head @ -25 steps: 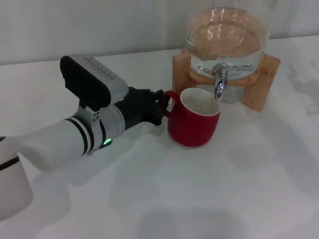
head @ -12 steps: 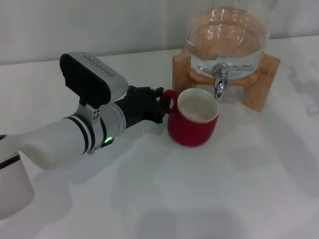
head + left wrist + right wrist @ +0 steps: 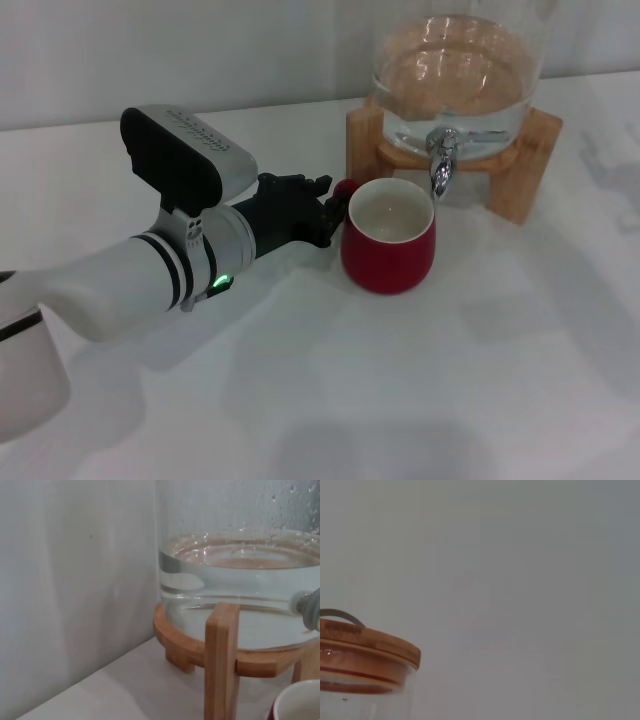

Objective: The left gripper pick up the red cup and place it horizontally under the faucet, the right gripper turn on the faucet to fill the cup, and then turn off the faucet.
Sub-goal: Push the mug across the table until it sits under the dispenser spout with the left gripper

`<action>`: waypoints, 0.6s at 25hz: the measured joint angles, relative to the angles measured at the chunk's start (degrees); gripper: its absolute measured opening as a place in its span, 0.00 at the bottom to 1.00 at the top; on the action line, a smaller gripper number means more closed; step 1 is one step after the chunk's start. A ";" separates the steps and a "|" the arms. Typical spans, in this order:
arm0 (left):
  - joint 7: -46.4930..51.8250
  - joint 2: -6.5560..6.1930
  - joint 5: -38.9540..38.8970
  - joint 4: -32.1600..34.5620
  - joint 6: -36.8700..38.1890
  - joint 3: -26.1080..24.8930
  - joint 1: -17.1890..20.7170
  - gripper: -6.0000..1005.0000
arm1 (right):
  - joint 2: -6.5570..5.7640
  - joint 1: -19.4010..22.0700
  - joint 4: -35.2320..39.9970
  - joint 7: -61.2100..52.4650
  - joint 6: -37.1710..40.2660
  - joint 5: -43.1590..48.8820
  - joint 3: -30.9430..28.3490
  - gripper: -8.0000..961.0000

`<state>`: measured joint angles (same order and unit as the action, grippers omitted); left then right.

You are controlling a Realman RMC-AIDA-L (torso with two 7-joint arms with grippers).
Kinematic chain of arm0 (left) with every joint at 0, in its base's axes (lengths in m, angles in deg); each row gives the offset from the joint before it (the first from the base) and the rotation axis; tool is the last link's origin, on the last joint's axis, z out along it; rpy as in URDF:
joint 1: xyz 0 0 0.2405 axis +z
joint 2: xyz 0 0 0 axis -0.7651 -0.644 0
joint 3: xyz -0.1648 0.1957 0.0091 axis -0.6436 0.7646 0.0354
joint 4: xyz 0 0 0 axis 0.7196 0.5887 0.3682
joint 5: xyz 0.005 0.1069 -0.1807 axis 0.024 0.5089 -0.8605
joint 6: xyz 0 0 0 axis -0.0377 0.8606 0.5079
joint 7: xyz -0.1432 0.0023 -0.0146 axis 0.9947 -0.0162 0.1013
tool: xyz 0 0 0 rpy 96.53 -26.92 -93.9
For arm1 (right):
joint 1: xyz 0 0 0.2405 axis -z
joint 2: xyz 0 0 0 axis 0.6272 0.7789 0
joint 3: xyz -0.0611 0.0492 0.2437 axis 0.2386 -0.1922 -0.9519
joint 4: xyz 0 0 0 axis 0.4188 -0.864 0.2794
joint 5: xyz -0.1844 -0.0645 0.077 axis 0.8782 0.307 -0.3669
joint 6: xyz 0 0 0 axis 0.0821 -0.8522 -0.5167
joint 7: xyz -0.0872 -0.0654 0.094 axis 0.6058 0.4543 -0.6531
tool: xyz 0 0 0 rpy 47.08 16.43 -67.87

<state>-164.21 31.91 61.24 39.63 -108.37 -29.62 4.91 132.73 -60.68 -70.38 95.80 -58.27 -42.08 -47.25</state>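
The red cup (image 3: 388, 255) stands upright on the white table, its white inside facing up, just in front of and below the faucet (image 3: 441, 165). My left gripper (image 3: 326, 211), a black claw on a white-and-grey arm, reaches in from the left and is opening at the cup's red handle. The chrome faucet's spout points down near the cup's far rim. In the left wrist view the cup's rim (image 3: 300, 705) shows in a corner, with the faucet (image 3: 311, 609) at the edge. The right gripper is out of view.
The glass dispenser (image 3: 460, 70), part filled with water, rests on a wooden stand (image 3: 528, 160) at the back right. Its wooden lid (image 3: 367, 647) shows in the right wrist view. The white rounded shape at the front left is part of my left arm.
The cup has tipped from a lean to upright. My left arm has moved a little.
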 joint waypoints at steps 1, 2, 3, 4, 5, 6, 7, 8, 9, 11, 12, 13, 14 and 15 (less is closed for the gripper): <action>0.08 0.00 0.00 -0.16 -0.02 0.02 0.10 0.27 | 0.02 0.04 0.00 0.00 -0.02 0.00 0.01 0.64; 0.14 0.00 0.01 -0.33 -0.02 0.05 0.22 0.27 | 0.04 0.10 0.00 0.00 -0.03 0.00 0.06 0.64; 0.15 0.00 0.02 -0.49 0.00 0.07 0.32 0.27 | 0.05 0.13 0.00 0.00 -0.06 0.00 0.11 0.64; 0.15 0.00 0.03 -0.60 0.02 0.09 0.42 0.27 | 0.06 0.19 0.00 0.00 -0.08 0.00 0.17 0.64; 0.17 0.00 0.03 -0.61 0.01 0.11 0.46 0.27 | 0.07 0.23 0.00 0.00 -0.10 0.00 0.17 0.64; 0.23 0.00 0.04 -0.60 -0.04 0.13 0.50 0.27 | 0.07 0.27 0.00 0.00 -0.12 0.00 0.17 0.64; 0.36 0.00 0.07 -0.61 -0.14 0.16 0.55 0.27 | 0.07 0.31 0.00 0.00 -0.14 0.00 0.17 0.64; 0.69 0.00 0.16 -0.65 -0.28 0.20 0.60 0.27 | 0.07 0.37 0.00 0.00 -0.16 0.00 0.25 0.64; 0.99 0.00 0.21 -0.67 -0.35 0.25 0.65 0.27 | 0.07 0.44 0.00 0.00 -0.18 0.00 0.36 0.64; 1.51 0.00 0.35 -0.83 -0.42 0.52 0.91 0.27 | 0.07 0.61 0.00 -0.03 -0.21 0.00 0.62 0.64; 1.64 0.00 0.40 -1.07 -0.42 0.70 1.20 0.27 | 0.07 0.65 0.00 -0.04 -0.21 0.00 0.70 0.64; 1.64 0.00 0.41 -1.32 -0.42 0.79 1.53 0.27 | 0.07 0.70 0.00 -0.06 -0.21 0.00 0.73 0.64; 1.58 0.00 0.44 -1.69 -0.42 0.76 1.96 0.27 | 0.08 0.73 0.00 -0.08 -0.21 0.00 0.73 0.64; 1.43 -0.02 0.53 -2.16 -0.42 0.67 2.47 0.27 | 0.10 0.77 0.00 -0.09 -0.22 0.00 0.73 0.64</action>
<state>-162.78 31.90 61.77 37.47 -108.79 -28.95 7.38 132.82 -59.91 -70.38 95.71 -58.49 -42.08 -46.52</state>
